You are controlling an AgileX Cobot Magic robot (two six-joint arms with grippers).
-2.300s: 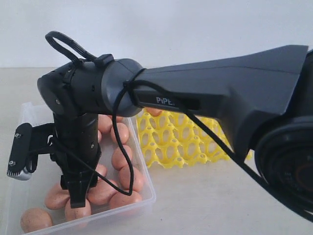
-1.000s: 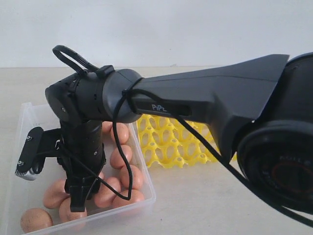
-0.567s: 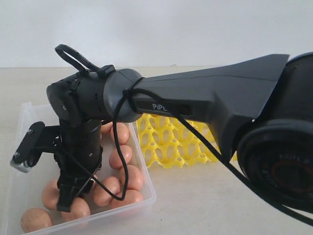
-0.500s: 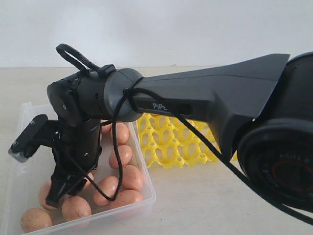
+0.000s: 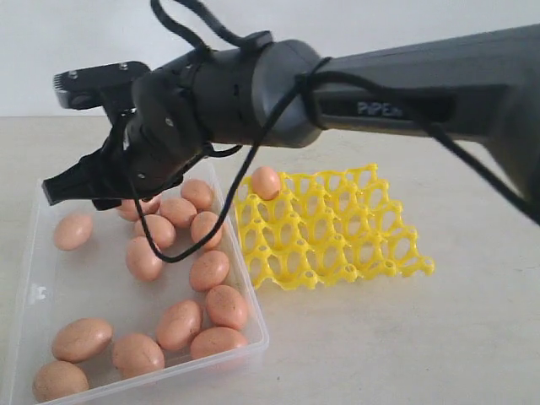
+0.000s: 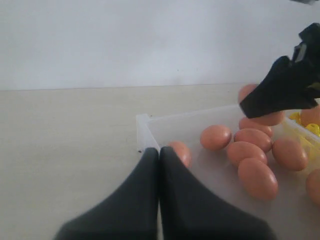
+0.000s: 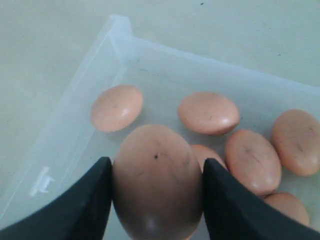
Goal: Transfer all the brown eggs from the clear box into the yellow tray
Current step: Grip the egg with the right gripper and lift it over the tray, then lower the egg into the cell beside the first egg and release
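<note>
Transparent plastic, the shallow rectangular clear box (image 5: 253,336) is sitting at the left of the counter (image 5: 380,337), the left end effector (image 6: 159,154) hovering pinched shut by its corner. Above the box the right end effector (image 7: 156,167) is clasping one speckled oval brown egg (image 7: 152,200) across its waist, long axis running along the fingers (image 7: 85,210). The bright yellow lattice tray (image 5: 337,228) is lying to its right, just past the box wall, so the carry is likely going rightward

Under my claw (image 7: 155,170) lies a pale beige tabletop (image 5: 380,354), smooth and matte. Past my claw, where the tabletop ends, a plain white wall (image 5: 42,42) rises. The light is soft and even, throwing only faint shadows.
</note>
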